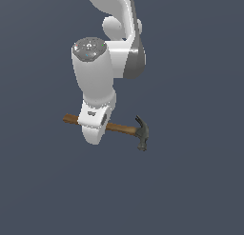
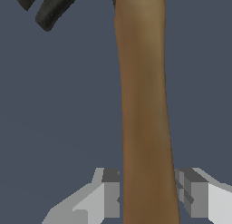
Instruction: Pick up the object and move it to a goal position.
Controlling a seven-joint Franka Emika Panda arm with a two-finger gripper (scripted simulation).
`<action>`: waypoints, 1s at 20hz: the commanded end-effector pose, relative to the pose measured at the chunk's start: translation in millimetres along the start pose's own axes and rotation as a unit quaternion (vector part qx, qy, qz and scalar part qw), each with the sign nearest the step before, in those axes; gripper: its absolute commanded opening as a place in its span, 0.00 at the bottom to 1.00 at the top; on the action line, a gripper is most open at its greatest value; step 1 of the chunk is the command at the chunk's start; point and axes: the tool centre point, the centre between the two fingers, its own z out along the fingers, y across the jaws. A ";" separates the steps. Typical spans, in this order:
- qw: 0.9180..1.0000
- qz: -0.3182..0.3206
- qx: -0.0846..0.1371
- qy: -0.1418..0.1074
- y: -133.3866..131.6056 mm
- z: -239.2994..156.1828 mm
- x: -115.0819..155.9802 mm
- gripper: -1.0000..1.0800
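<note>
Tool (image 2: 147, 198) straddles the hammer (image 2: 144, 105) handle, head at 12 o'clock!
Fingers spread, not yet pinching; grasp, lift and carry remain.

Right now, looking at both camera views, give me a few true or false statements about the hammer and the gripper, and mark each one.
1. The hammer has a wooden handle and a dark metal head. True.
2. The gripper straddles the handle, one finger on each side. True.
3. The gripper is over the hammer's head. False: it is over the handle, away from the head.
4. In the exterior view, the head points to the left. False: it is at the right end.
5. The head has a forked claw. True.
</note>
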 end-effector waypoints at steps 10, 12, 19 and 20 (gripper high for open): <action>1.000 0.000 -0.001 0.000 38.4 -98.1 -25.0 0.00; 1.000 0.000 -0.001 0.000 43.7 -110.4 -28.4 0.00; 1.000 0.000 0.000 -0.001 59.4 -146.6 -38.0 0.00; 1.000 0.000 0.000 -0.001 61.4 -151.0 -39.1 0.00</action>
